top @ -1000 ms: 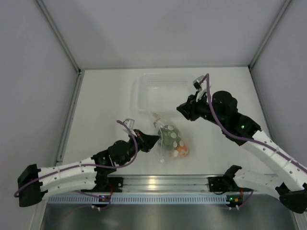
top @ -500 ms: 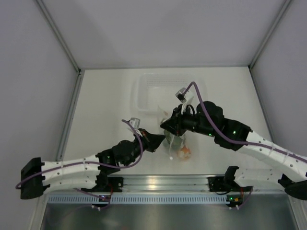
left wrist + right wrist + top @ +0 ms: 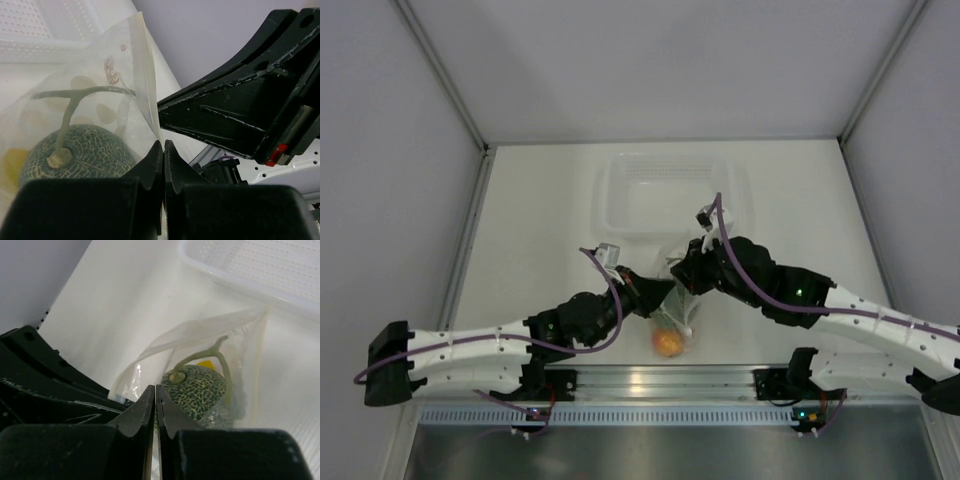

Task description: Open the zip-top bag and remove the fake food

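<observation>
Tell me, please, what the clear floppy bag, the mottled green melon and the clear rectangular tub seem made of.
Clear floppy bag: thin glossy plastic film; it creases and shows its contents through. Mottled green melon: likely moulded plastic, matt netted skin. Clear rectangular tub: rigid translucent plastic, with a dotted floor.

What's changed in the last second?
The right gripper swung in from beside the tub and closed on the zip-top bag, facing the left gripper, which kept its pinch on the bag's edge. The bag bunched up between them; the orange fruit shifted toward the near edge. Tub unmoved.
</observation>
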`<action>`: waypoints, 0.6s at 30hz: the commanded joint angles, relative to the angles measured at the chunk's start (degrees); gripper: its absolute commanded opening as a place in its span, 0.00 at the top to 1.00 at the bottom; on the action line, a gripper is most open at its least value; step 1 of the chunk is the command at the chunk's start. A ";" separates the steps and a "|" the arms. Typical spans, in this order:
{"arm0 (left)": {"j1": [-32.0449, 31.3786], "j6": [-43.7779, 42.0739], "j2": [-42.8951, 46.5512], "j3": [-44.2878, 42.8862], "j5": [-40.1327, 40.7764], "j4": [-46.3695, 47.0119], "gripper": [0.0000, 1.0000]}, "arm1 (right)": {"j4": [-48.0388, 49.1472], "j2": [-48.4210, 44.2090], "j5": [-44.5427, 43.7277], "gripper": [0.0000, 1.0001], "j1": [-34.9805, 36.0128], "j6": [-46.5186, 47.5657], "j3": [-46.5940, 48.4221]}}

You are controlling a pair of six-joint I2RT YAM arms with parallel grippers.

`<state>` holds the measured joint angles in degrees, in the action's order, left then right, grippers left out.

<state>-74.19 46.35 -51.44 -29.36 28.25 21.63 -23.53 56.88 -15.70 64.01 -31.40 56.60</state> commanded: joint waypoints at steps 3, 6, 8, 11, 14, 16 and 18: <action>-0.95 0.06 -1.56 -2.28 3.21 4.65 1.00 | -0.81 -5.90 -6.00 0.93 0.86 -1.48 -3.42; -0.95 0.41 -1.82 -2.28 3.22 4.74 1.00 | -2.04 -6.08 -7.67 0.88 0.77 0.63 -3.51; -0.95 0.50 -2.08 -2.28 3.04 4.83 1.00 | -1.79 -5.82 -8.11 0.87 0.59 2.21 -3.51; -0.95 0.85 -2.26 -2.28 2.60 4.74 1.00 | -1.69 -4.07 -7.59 0.86 -0.46 4.49 -2.55; -0.95 0.76 -2.26 -2.45 1.99 4.74 1.00 | -1.70 -1.52 -7.24 0.83 -1.25 7.39 -0.88; -0.95 0.85 -2.17 -2.45 1.55 4.74 1.00 | -1.08 -0.37 -7.06 0.81 -1.78 8.89 -0.35; -0.95 1.02 -2.00 -2.36 1.28 4.74 1.00 | -0.73 0.68 -6.80 0.80 -2.92 10.56 0.26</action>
<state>-74.85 46.83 -53.78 -29.47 29.85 22.94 -25.36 56.64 -21.80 62.50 -24.75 53.06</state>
